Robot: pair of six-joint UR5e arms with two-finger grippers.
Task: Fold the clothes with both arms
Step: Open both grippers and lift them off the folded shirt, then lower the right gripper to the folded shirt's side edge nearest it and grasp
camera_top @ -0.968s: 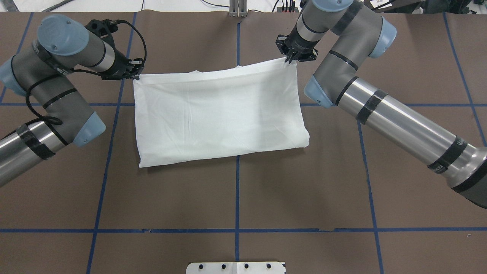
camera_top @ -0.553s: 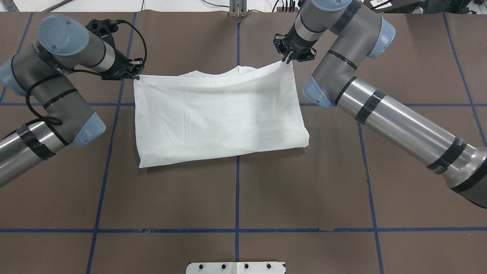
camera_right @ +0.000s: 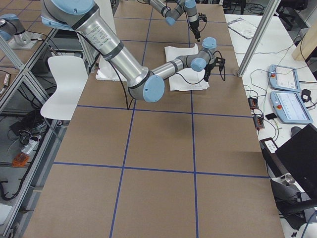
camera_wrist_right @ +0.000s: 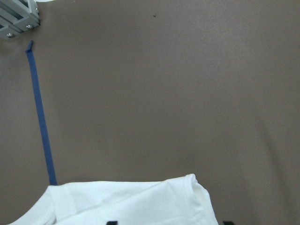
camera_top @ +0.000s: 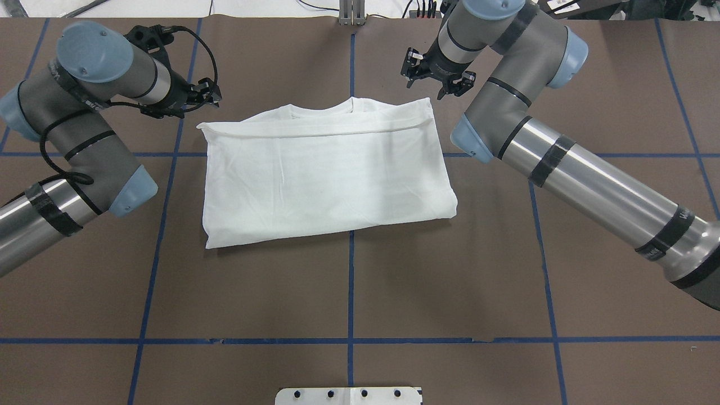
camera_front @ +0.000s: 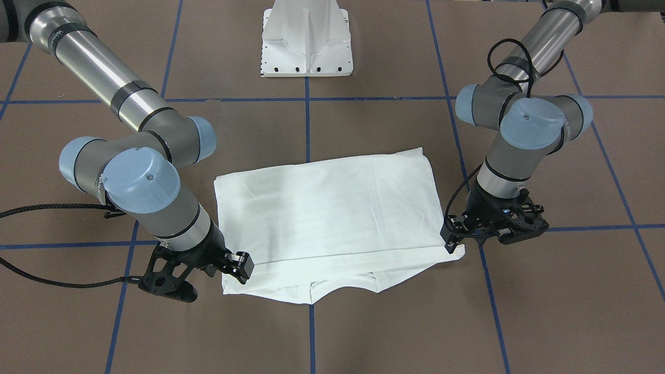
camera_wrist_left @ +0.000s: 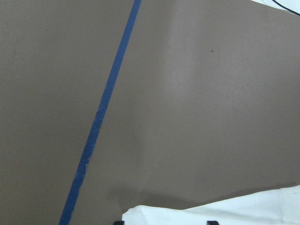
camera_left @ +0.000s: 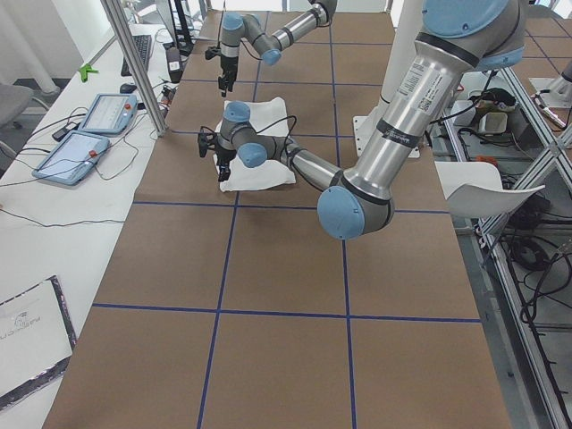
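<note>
When lifted, shirt (camera_top: 326,174): soft, light, likely to sag.
Hold: best pinched at both upper corners.
Left claw (camera_top: 214,95): spread, by upper left corner.
Right claw (camera_top: 434,85): spread, by upper right corner.

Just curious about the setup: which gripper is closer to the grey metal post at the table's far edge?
Right. The right gripper hangs above the T-shirt's corner, fairly near the grey metal post; the left gripper is farther off, by the opposite corner.
</note>
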